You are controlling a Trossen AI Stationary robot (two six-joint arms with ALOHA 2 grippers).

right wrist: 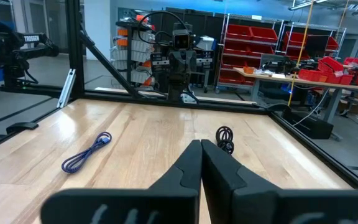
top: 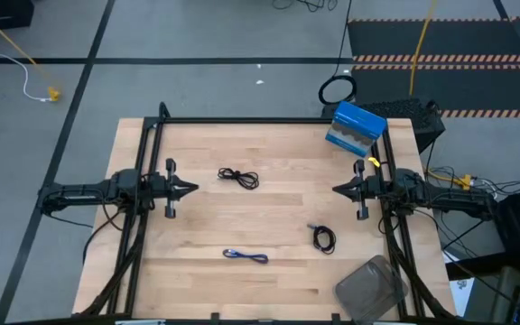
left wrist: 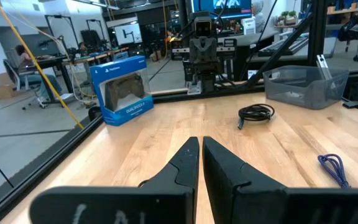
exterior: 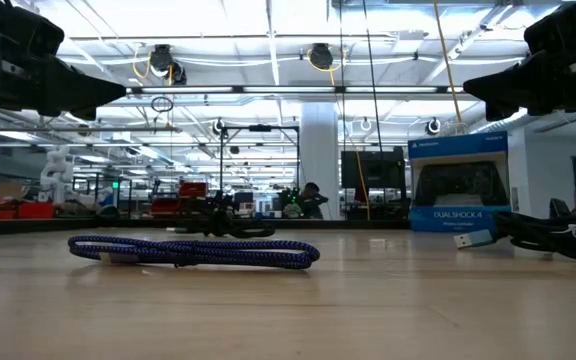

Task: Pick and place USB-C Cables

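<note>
Nearest the low camera: one blue-purple braided USB-C cable, folded into a long flat bundle, lying on the pale wooden butcher-block table toward its front edge.

Remaining items, largest first:

- Table, framed by black metal rails.
- Left arm, waiting at the table's left side; left gripper raised above the wood, fingers pressed together, holding nothing.
- Right arm, waiting at the right side; right gripper likewise raised, fingers pressed together, empty.
- Clear grey plastic bin, front right corner; from what shows it appears empty.
- Blue cardboard game-controller box, back right corner.
- Black USB-C cable, gathered into a looped bundle, back centre, near the left gripper but apart from it.
- Black USB-C cable, tight coil, right of centre, in front of the right gripper and closer to the bin.

Progress, as judged: nothing picked, nothing placed. All three cables lie on the wood, each clear of both grippers. The bin is the likely destination, so the whole job remains.
</note>
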